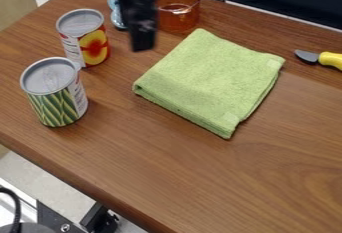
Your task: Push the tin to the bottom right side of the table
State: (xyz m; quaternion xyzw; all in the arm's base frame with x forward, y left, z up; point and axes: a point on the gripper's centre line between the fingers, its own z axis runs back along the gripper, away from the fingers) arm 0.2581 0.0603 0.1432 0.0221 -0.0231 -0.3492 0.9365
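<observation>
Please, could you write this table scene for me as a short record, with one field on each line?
Tins: two, upright, at the left of the table
Nearer tin: green-bean tin
Farther tin: peach tin
Task state: neither tin is at the bottom right
Gripper: hangs near the table's far side
Cloth: green, folded, right of the tins
Cup: transparent amber, partly behind the gripper
Blue object: partly hidden, cannot be named
Yellow-handled utensil: at right edge of view

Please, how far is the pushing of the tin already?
Nothing looks done yet: the green-striped tin and the red-yellow tin both stand at the picture's left. The claw hangs apart from both, pushing neither. The whole push to bottom right remains.
</observation>
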